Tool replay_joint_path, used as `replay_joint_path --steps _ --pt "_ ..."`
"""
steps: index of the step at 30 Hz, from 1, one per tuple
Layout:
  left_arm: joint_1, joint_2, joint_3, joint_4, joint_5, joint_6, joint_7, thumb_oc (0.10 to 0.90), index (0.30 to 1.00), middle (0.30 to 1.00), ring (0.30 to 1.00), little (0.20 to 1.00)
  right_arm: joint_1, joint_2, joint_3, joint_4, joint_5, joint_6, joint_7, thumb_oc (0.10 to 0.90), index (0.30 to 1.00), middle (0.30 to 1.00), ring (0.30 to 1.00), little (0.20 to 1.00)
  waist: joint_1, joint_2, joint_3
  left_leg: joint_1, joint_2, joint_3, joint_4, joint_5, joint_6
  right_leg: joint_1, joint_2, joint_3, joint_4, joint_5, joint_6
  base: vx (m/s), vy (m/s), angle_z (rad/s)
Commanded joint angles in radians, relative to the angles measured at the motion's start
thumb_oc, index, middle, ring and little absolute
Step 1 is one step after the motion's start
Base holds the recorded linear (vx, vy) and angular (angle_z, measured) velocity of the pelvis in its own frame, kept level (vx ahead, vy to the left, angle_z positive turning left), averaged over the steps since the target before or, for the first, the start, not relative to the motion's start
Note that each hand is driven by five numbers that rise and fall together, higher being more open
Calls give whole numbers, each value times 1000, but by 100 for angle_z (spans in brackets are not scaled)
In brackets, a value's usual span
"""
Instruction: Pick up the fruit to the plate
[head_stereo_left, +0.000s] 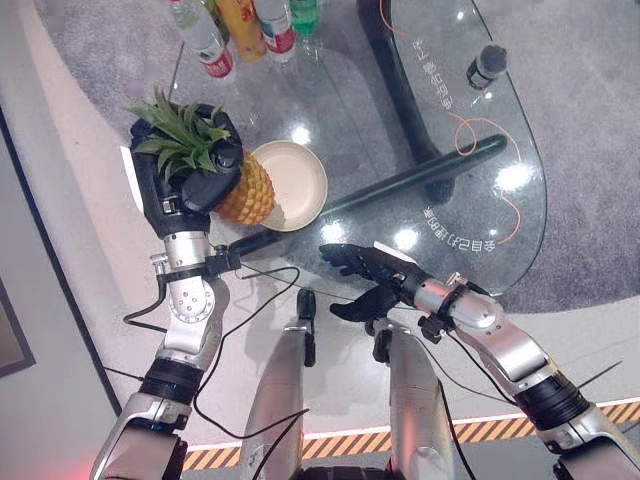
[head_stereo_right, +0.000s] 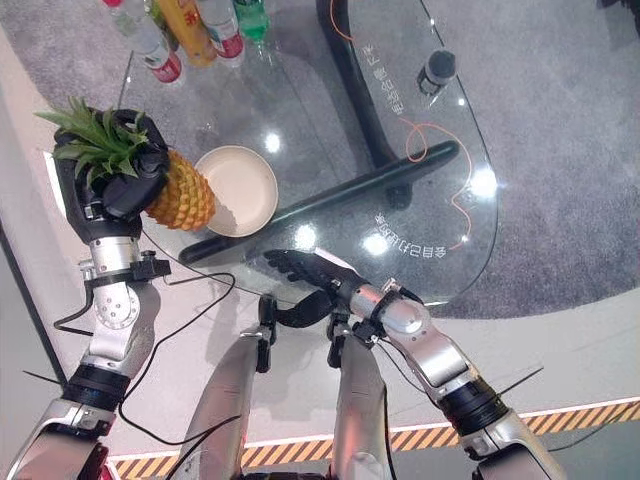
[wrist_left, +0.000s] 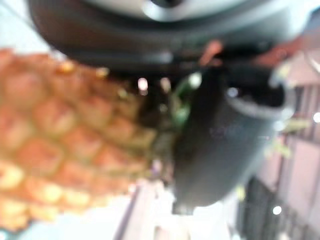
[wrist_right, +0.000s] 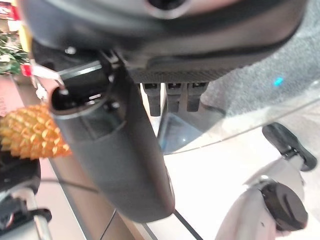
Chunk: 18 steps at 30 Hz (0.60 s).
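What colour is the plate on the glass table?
Cream, plain; the plate shows best in the left eye view.

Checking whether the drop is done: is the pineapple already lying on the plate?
No: the left hand holds the pineapple lifted beside the plate, which has nothing on it.

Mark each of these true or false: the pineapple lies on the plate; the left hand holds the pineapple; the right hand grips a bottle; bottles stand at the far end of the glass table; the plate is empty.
1. The pineapple lies on the plate. False: it is held up beside the plate.
2. The left hand holds the pineapple. True.
3. The right hand grips a bottle. False: it is open and holds nothing.
4. Bottles stand at the far end of the glass table. True.
5. The plate is empty. True.
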Motion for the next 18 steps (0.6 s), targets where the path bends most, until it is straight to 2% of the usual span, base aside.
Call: replay_joint_path --steps 1,6,10,14,18 --pt "-145 17 40 -74 121 -185 77 100 300 300 300 200 -62 21 32 -66 108 -21 61 800 900 900 900 900 9 2 -28 21 -47 72 3 -69 6 -9 62 -24 50 9 43 -25 65 -9" --pt "-211 -4 29 16 150 -226 114 100 300 300 300 200 -108 36 67 -5 131 -4 73 800 900 900 900 900 0 -2 -28 -33 -53 78 2 -61 3 -70 71 -23 47 27 39 -27 54 -9" --pt "-262 -16 13 99 228 -266 194 100 300 300 300 200 -139 53 81 45 156 0 77 800 900 900 900 900 -9 -5 -28 -82 -60 83 -8 -45 -7 -115 83 -26 30 42 33 -42 62 -2" --pt "-306 -16 0 147 266 -279 252 100 300 300 300 200 -164 53 94 83 176 5 69 800 900 900 900 900 -17 -6 -28 -117 -65 84 -14 -36 -13 -149 89 -26 16 53 27 -26 50 -3" --pt "-350 -12 -7 198 320 -321 319 100 300 300 300 200 -175 51 101 121 198 -12 71 800 900 900 900 900 -30 -11 -28 -160 -72 87 -19 -26 -18 -192 104 -22 5 65 21 -22 54 -2"
